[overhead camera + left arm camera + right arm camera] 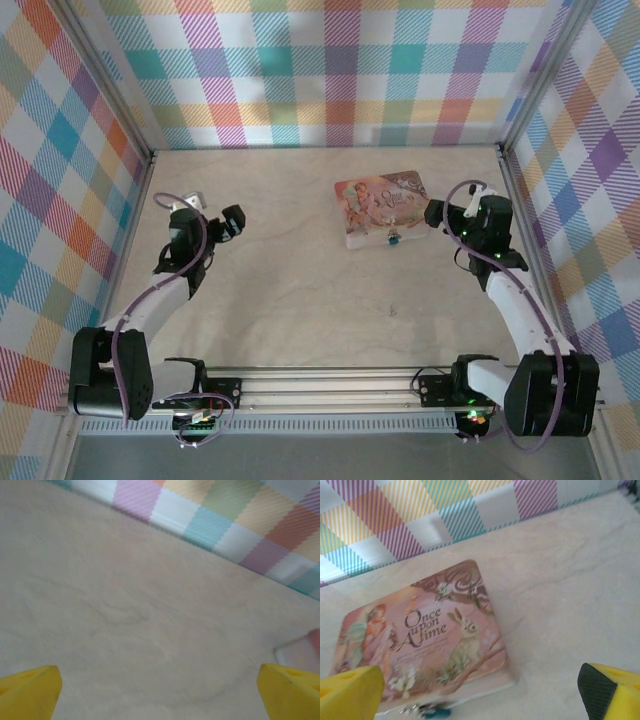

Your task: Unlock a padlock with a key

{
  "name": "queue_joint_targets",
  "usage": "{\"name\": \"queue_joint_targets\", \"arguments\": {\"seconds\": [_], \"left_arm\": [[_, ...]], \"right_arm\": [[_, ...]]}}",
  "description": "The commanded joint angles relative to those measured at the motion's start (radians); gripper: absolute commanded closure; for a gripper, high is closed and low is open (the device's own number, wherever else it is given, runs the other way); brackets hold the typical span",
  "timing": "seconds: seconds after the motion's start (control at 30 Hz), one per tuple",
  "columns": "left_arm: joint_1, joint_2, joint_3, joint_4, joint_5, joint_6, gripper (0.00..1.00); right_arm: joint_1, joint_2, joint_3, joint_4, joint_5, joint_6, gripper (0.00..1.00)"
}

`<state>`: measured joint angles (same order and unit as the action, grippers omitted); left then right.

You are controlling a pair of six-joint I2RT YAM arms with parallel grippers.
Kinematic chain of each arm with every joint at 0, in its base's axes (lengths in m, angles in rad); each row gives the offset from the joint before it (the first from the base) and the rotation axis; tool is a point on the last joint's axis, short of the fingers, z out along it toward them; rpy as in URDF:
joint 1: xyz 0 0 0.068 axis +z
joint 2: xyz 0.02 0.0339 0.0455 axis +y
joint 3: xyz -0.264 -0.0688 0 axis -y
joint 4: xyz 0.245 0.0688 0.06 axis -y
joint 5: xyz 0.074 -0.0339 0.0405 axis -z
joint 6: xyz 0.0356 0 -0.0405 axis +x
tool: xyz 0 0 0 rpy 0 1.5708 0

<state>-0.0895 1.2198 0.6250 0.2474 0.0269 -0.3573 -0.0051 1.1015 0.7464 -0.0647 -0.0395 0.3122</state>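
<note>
Top external: one pink box [382, 207], one padlock [393, 238] beside it, left hand [232, 222] and right hand [437, 213] wide-open, empty.

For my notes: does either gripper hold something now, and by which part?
Nothing is held. The left gripper and the right gripper both stand open and empty; the padlock sits untouched at the near edge of the pink box.

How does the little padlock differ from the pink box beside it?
The padlock is tiny; the pink box is far larger. The padlock is blue and silver; the box is pink with a rabbit illustration. The box is a flat rectangle; the padlock is a small lump at its near edge. Both are on the table.
</note>
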Motion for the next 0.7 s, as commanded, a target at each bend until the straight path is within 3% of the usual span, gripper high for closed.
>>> {"name": "queue_joint_targets", "arguments": {"seconds": [0.0,0.17,0.3,0.67], "left_arm": [[-0.024,-0.039,0.019,-0.100,0.119,-0.147,0.00],[-0.094,-0.067,0.008,-0.133,0.176,-0.244,0.00],[-0.164,-0.065,-0.015,-0.093,0.194,-0.328,0.00],[-0.341,0.031,0.029,-0.022,0.160,-0.393,0.00]], "right_arm": [[0.009,-0.036,0.026,-0.224,-0.090,0.131,0.00],[0.045,-0.064,0.043,-0.378,-0.123,0.155,0.00],[0.101,-0.062,0.033,-0.462,-0.117,0.190,0.07],[0.414,0.025,-0.091,-0.519,-0.042,0.368,0.24]]}}
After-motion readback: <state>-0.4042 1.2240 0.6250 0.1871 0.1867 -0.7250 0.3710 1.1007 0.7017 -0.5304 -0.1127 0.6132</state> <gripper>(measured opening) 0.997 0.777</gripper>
